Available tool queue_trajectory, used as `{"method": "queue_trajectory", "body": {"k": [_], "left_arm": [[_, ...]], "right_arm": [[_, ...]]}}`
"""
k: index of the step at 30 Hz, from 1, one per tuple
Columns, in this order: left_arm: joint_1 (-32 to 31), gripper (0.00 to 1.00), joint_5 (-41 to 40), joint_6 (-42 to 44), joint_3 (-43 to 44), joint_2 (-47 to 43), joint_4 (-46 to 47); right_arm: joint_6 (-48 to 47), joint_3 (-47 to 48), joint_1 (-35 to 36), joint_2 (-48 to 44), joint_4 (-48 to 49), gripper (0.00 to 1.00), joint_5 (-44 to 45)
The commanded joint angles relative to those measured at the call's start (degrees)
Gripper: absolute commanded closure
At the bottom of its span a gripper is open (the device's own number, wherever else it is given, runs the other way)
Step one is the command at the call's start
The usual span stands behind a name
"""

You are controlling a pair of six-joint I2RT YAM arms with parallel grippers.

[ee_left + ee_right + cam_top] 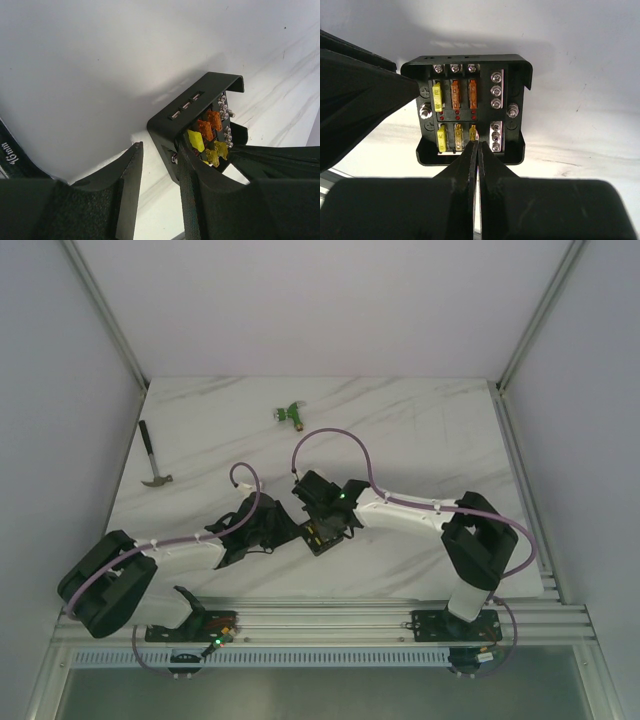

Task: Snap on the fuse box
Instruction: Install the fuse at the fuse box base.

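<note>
The fuse box (470, 107) is a black square box lying on the white marble table (420, 430) between the two arms, also in the top view (325, 536). It shows yellow and orange fuses (472, 95) and rows of screws. My right gripper (477, 143) is shut, its tips together over the box's near edge beside a small yellow fuse, with nothing seen between them. My left gripper (160, 149) is open. Its right finger (200, 190) lies against the fuse box (190, 110), and its left finger (127, 185) stands apart over bare table.
A green connector (291, 414) lies at the back of the table. A small hammer (155, 458) lies near the left edge. An aluminium rail (330, 620) with both arm bases runs along the near edge. White walls enclose the table.
</note>
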Motion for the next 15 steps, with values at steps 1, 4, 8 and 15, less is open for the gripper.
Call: {"method": "queue_trajectory", "body": {"k": [1,4,8,15], "left_arm": [[-0.07,0.57,-0.64,-0.04,0.88,0.75,0.06],[-0.09,0.58,-0.88,-0.04,0.78,0.44,0.01],[-0.09,0.58,-0.90,-0.16,0.99,0.69,-0.02],[-0.09,0.59,-0.96,-0.27,0.91,0.59,-0.10]], "right_arm": [[0.03,-1.25,-0.35,5.10,-0.95,1.00,-0.32],[0.16,-1.93,-0.35,5.10,-1.91,1.00,-0.49],[-0.30,-3.67,-0.20,3.74,-2.19,1.00,-2.88],[-0.97,-5.24,0.20,6.25,-2.86,1.00,-4.62]]}}
